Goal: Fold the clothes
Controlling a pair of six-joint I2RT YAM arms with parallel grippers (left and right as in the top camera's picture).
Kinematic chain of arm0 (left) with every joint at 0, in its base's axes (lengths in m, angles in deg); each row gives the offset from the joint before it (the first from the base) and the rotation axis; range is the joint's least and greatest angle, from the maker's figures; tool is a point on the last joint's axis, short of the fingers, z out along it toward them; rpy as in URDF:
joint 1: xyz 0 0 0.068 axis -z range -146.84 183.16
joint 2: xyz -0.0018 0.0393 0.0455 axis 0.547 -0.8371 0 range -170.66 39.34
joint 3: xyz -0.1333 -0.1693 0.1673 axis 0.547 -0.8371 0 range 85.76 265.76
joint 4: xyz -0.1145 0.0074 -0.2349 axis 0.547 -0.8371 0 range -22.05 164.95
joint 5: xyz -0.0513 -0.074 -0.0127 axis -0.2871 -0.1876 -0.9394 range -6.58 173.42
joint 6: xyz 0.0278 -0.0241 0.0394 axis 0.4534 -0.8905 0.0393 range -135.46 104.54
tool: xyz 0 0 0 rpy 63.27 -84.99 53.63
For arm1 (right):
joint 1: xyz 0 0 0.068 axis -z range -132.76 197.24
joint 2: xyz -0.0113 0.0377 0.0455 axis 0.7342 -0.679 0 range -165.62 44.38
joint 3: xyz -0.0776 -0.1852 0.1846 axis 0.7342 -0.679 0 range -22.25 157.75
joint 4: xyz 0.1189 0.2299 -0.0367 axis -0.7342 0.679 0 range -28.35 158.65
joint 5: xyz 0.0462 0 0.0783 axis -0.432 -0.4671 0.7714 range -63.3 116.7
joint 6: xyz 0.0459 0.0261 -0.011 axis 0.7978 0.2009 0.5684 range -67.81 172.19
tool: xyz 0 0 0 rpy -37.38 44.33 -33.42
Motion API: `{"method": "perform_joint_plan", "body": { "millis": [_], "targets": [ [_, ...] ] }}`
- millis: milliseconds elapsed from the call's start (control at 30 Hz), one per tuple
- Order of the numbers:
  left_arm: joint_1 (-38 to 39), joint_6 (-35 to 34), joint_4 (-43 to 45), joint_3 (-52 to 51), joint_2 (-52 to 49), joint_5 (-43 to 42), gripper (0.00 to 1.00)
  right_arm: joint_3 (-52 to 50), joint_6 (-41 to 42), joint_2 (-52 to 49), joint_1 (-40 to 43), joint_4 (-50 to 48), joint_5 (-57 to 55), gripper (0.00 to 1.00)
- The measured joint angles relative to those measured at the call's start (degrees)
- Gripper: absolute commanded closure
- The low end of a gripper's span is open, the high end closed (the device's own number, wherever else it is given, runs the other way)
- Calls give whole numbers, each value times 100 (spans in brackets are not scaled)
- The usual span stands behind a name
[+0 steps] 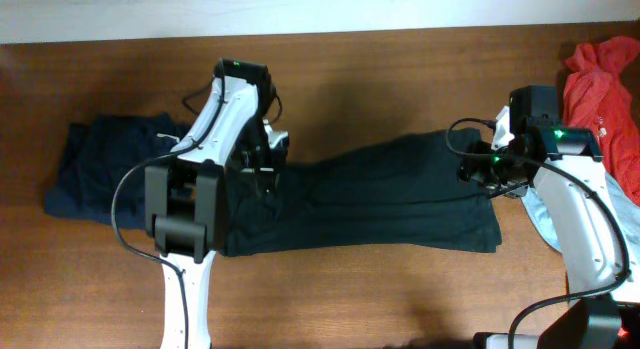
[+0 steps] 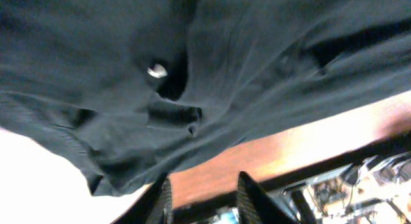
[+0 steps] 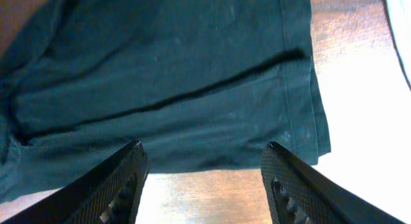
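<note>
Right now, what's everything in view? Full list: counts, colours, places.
black-navy shirt: 1, black-navy, table centre, spread lengthwise
dark navy garment: 1, dark navy, left end of table
red-orange garment: 1, red-orange, far right corner
grey-blue garment: 1, pale grey-blue, right side, partly under the right arm
table: 1, brown wood, under everything
left gripper: 1, black fingers, open, at the shirt's left end
right gripper: 1, black fingers, open, over the shirt's right hem

Left claw [image 2: 204, 180] slightly parted, right claw [image 3: 203, 148] spread wide
</note>
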Motion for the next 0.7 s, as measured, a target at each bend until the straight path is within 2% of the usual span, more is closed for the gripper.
{"method": "perform_joint_plan", "body": {
  "millis": [33, 133, 400, 500, 700],
  "targets": [
    [-17, -9, 44, 81, 31, 2, 58, 0, 0, 0, 0, -46, 0, 36],
    [-74, 61, 516, 297, 190, 11, 57, 0, -177, 0, 0, -332, 31, 19],
    [28, 210, 1172, 334, 271, -236, 60, 2, -608, -236, 39, -1537, 216, 19],
    [92, 256, 1102, 334, 271, -267, 64, 7, -719, -649, 162, -2144, 212, 20],
    [120, 404, 728, 337, 273, -321, 66, 7, -992, -1720, 686, -3088, 339, 20]
  ]
}}
